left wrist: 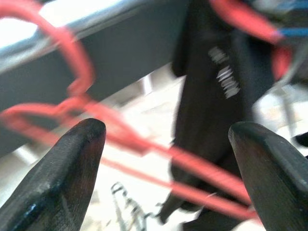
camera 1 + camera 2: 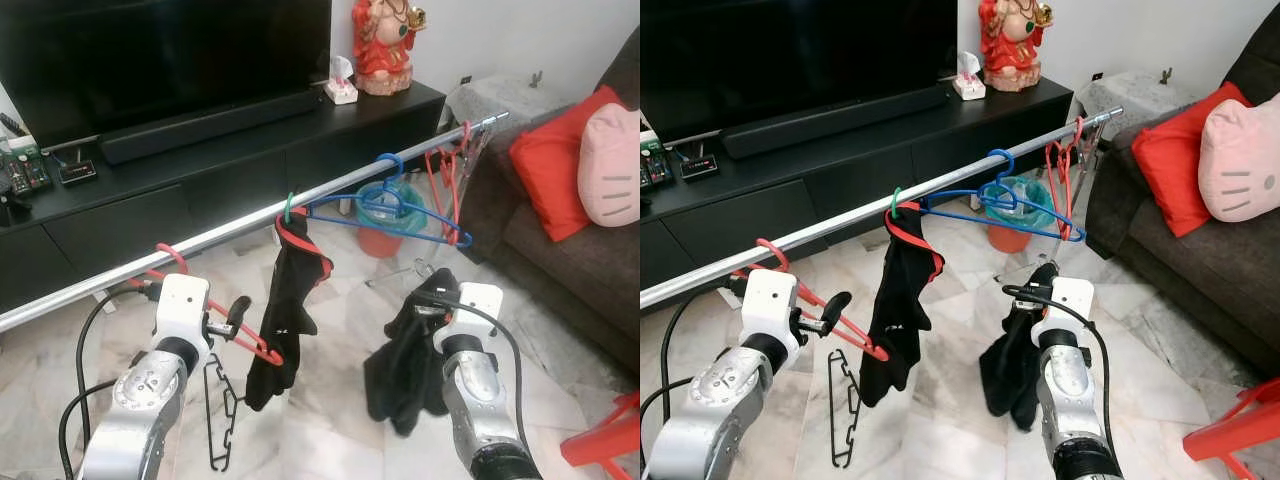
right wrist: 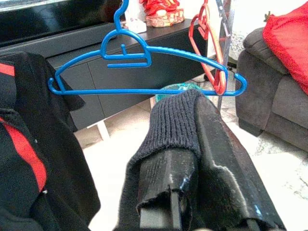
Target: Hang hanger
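Red hanger point(image 2: 215, 312) hook already over the rail point(image 2: 240, 232), left gripper point(image 2: 238, 312) spread wide around its arm, not gripping; back straight out without snagging it; right gripper point(image 3: 192, 192) clamped on dark garment point(image 2: 405, 370).

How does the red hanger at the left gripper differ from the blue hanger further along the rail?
The red hanger sits beside the left gripper, between its open fingers; the blue hanger hangs free, with nothing holding it. The red hanger tilts steeply down toward the robot; the blue one hangs closer to level. Both are bare and hooked over the metal rail.
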{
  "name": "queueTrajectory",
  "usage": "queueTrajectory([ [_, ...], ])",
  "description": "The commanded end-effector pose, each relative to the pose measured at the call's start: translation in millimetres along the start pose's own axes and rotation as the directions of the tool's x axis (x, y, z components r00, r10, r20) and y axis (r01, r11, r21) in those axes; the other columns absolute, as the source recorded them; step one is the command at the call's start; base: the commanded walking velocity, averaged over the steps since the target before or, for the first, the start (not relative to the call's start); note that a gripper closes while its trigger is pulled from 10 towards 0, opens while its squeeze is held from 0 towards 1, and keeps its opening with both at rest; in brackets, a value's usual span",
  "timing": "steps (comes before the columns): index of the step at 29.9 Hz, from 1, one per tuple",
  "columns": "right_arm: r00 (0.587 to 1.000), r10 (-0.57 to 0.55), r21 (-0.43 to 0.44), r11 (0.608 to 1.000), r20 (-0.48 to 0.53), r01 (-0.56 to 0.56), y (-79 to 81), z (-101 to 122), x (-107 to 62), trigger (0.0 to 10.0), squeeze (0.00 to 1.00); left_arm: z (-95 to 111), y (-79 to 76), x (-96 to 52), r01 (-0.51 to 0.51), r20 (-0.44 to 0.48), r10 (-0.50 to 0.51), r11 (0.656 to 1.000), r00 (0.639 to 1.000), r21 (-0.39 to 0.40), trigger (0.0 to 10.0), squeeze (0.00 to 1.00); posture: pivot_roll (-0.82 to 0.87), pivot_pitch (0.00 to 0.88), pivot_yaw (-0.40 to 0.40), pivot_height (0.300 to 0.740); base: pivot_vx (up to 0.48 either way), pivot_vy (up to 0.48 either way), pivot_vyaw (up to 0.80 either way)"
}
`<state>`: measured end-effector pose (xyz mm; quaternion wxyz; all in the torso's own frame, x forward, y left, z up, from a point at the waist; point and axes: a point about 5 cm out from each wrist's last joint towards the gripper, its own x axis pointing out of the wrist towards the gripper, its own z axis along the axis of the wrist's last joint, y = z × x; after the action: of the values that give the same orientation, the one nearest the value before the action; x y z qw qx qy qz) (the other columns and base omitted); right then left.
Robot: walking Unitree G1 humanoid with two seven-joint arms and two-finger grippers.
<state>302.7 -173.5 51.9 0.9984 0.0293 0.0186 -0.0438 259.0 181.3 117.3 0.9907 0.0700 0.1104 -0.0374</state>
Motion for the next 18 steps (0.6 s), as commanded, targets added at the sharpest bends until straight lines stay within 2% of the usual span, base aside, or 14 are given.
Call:
queueTrajectory([
  [1, 0.999, 0.002, 0.005, 1.0, 0.036, -0.002, 1.7, 8.9, 5.4, 10.0, 0.0, 1.7, 5.3, 2.6, -0.05, -0.016, 0.051, 0.999, 0.999, 0.014, 10.0, 0.0, 0.0, 0.018, -0.018, 0.74, 0.0, 0.0, 0.0],
  [5, 0.999, 0.007, 0.006, 1.0, 0.033, -0.008, 2.8, 8.1, 5.0, 10.0, 0.0, 7.2, 8.8, 6.5, -0.118, -0.023, 0.119, 0.992, 0.993, 0.044, 10.0, 0.0, 0.0, 0.012, -0.018, 0.74, 0.0, 0.0, 0.0],
  [9, 0.999, 0.009, 0.01, 1.0, 0.034, -0.009, 3.8, 7.5, 4.6, 10.0, 0.0, 4.2, 11.0, 8.4, -0.171, -0.07, 0.172, 0.985, 0.982, 0.022, 10.0, 0.0, 0.0, 0.0, -0.013, 0.74, 0.0, 0.0, 0.0],
  [16, 1.0, 0.011, 0.013, 1.0, 0.03, -0.011, 4.4, 6.6, 4.4, 10.0, 0.0, 1.6, 12.1, 12.3, -0.174, -0.076, 0.176, 0.984, 0.982, 0.021, 10.0, 0.0, 0.0, 0.0, -0.019, 0.74, 0.0, 0.0, 0.0],
  [18, 0.999, 0.015, 0.014, 1.0, 0.029, -0.016, 5.4, 7.5, 5.8, 10.0, 0.0, 0.7, 20.0, 18.5, -0.217, -0.079, 0.221, 0.975, 0.972, 0.053, 10.0, 0.0, 0.0, 0.001, -0.03, 0.74, 0.0, 0.0, 0.0],
])
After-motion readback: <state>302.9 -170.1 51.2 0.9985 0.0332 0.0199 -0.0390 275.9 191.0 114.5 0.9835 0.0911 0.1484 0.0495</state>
